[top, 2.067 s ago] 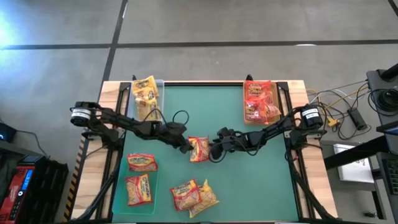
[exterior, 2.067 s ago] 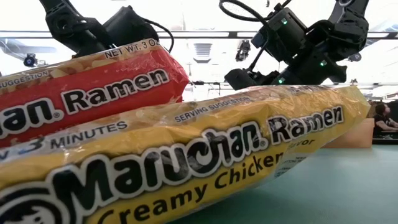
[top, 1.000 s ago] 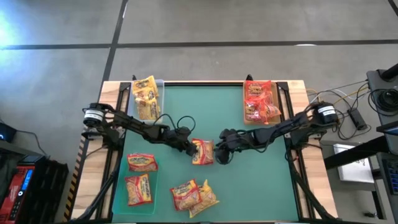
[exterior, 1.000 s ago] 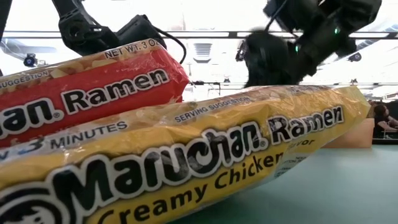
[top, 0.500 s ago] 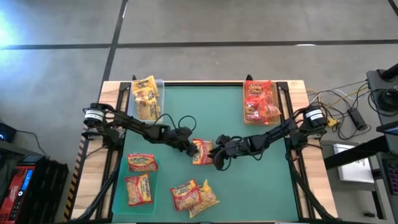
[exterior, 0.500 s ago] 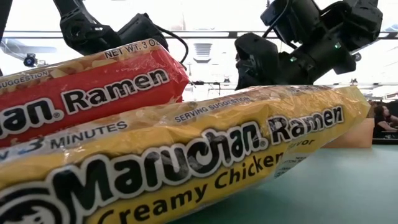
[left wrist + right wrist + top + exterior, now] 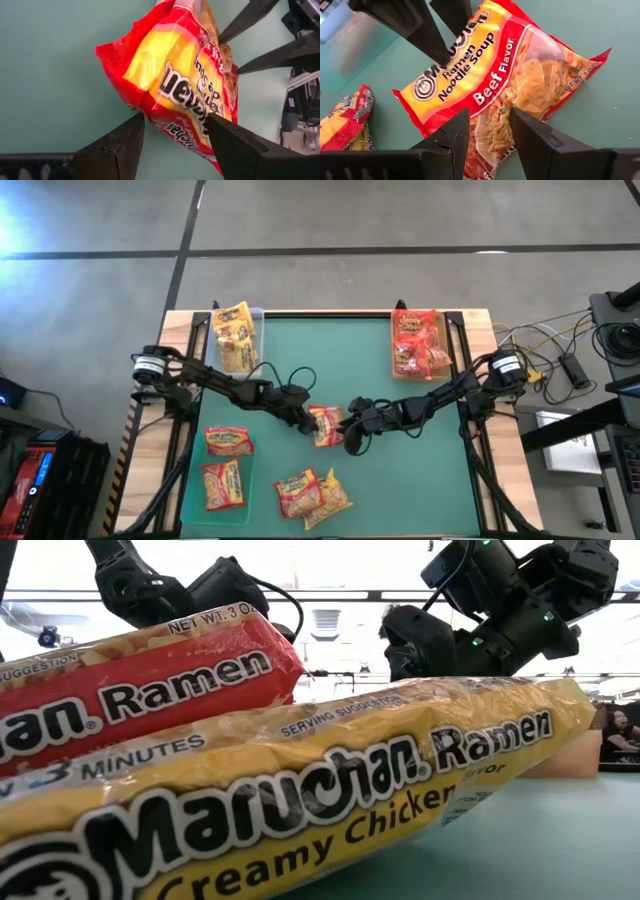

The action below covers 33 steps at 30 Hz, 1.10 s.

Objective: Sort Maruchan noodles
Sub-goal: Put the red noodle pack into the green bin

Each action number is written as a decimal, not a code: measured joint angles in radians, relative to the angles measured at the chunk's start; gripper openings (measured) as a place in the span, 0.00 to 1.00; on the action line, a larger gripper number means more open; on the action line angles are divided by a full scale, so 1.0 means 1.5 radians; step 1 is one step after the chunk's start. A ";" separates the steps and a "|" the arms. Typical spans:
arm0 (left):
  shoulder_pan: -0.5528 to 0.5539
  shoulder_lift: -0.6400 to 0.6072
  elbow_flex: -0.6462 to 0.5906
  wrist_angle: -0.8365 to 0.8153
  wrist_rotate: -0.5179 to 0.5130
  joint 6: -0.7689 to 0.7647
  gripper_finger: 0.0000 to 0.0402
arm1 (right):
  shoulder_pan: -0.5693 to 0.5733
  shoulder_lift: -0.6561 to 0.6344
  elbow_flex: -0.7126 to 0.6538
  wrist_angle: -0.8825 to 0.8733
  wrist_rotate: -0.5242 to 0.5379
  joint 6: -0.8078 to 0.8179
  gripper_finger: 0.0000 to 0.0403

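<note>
Packets fill the foreground of the low view: a yellow Creamy Chicken packet (image 7: 300,800) lies right before the lens, with a red packet (image 7: 140,680) resting on top of it at the left. From above, this pair sits at the lower middle of the green tabletop (image 7: 350,360). Two more red-and-yellow packets (image 7: 225,470) lie in a pale tray (image 7: 190,502) at the lower left of the frame.

Farther in, near the middle of the tabletop, both arms meet at one Beef Flavor packet (image 7: 326,425). The left hand (image 7: 308,423) reaches in from the left; in its wrist view its fingers (image 7: 115,145) stand parted on either side of the packet's (image 7: 180,80) edge, which looks raised off the mat, and they do not pinch it; contact is not clearly visible. The right hand (image 7: 349,430) comes from the right; its fingers (image 7: 445,140) are spread a little, just over the packet's (image 7: 500,85) clear end, and whether they touch it cannot be told.

Farthest off, at the upper left of the frame, yellow packets (image 7: 234,335) lie in a clear tray (image 7: 255,315); at the upper right, red packets (image 7: 418,342) fill another tray (image 7: 394,370).
</note>
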 joint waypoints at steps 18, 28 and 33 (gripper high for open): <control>0.001 0.049 0.078 0.016 -0.028 0.015 0.50 | 0.000 0.000 -0.018 -0.037 0.001 -0.006 0.34; 0.001 0.050 0.086 -0.008 -0.078 -0.057 0.50 | 0.000 0.002 -0.019 -0.004 0.012 -0.032 0.34; 0.001 0.050 0.086 -0.006 -0.099 -0.063 0.50 | 0.000 0.003 -0.019 0.003 0.030 -0.042 0.34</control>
